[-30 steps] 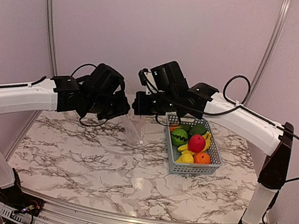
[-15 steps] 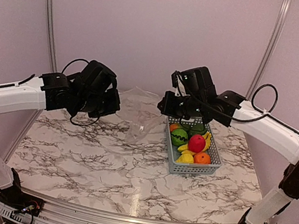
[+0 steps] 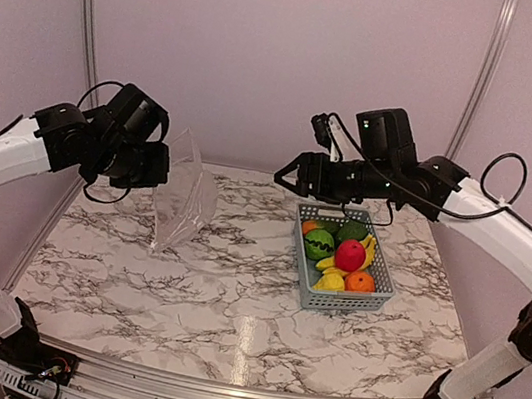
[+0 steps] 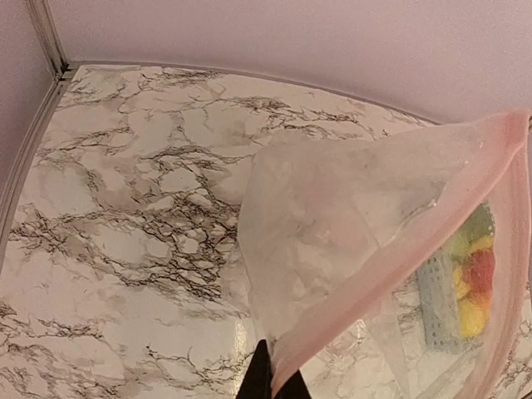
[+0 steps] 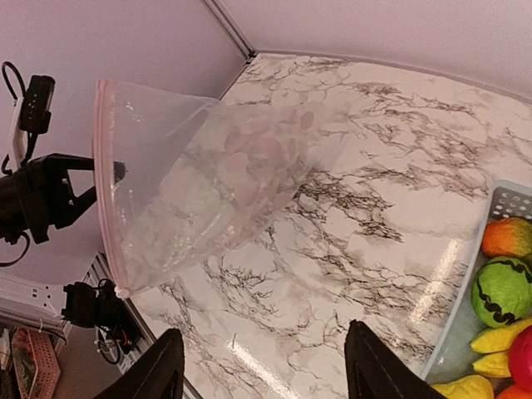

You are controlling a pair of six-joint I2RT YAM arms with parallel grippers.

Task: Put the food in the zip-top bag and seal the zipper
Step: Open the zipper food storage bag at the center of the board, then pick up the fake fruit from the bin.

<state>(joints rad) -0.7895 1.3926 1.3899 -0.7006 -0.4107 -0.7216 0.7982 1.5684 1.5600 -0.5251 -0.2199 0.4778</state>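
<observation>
Clear plastic bag (image 3: 183, 197) held up at nine o'clock.
Left jaws clamp its pink edge; right jaws stand apart, empty; toy food (image 3: 349, 254) lies in the basket (image 3: 351, 300) at three o'clock.

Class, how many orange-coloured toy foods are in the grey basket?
2. One orange piece in the far left corner of the basket, beside the striped melon; the other orange piece in its near right corner. More may be hidden underneath.

The zip-top bag (image 3: 183, 202) hangs from the left jaws over the desk's (image 3: 208, 312) left rear, well apart from the basket (image 3: 346, 299), which stands on the desk's right half — the food (image 3: 349, 255) lies piled together inside that basket.
</observation>
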